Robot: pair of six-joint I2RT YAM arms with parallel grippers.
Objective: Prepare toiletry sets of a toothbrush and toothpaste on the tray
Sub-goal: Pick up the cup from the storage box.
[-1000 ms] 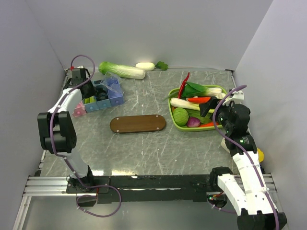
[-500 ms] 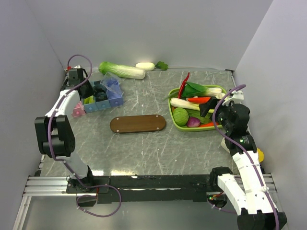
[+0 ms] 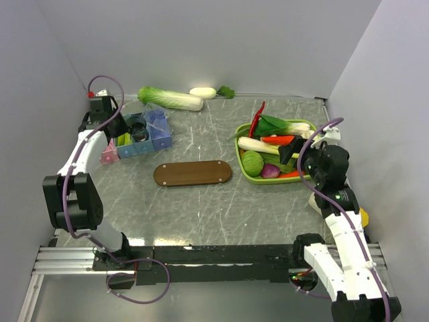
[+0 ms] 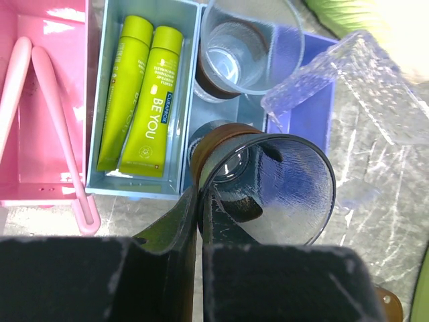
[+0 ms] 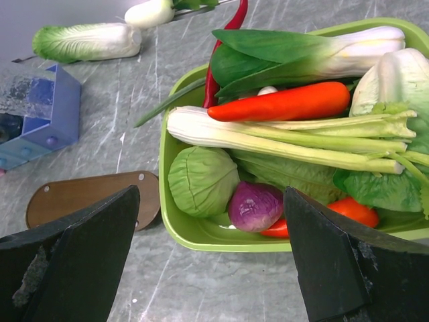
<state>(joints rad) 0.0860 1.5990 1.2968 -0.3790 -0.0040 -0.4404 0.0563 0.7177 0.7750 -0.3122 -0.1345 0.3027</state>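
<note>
the left gripper point(image 4: 200, 201) is pressed together on the rim of a dark see-through tumbler point(image 4: 281, 188), with the glass wall pinched between its two fingers. the tumbler is tilted, its open mouth turned toward the wrist camera, and it hangs over the blue end of the compartment box point(image 4: 98, 100) at the far left of the table point(image 3: 201, 208). a second tumbler point(image 4: 248, 47) stands upright in the compartment behind it, and a crumpled piece of clear plastic point(image 4: 348, 80) lies against the box's right side.

two light-green toothpaste tubes point(image 4: 142, 94) lie side by side in the pale blue compartment just left of the tumblers, touching each other. the toothbrushes point(image 4: 56, 114), pale thin sticks, lie in the pink compartment at the box's left end.

the tray point(image 3: 192, 173) lies flat in the middle of the table, between the box and the lime-green basket point(image 3: 268, 180), and touches neither.

the right gripper point(image 5: 211, 201) is spread wide and hovers above the near rim of the basket, holding nothing. the basket is packed with vegetables: a carrot point(image 5: 281, 104), a round cabbage point(image 5: 201, 180) and a red onion point(image 5: 255, 204).
</note>
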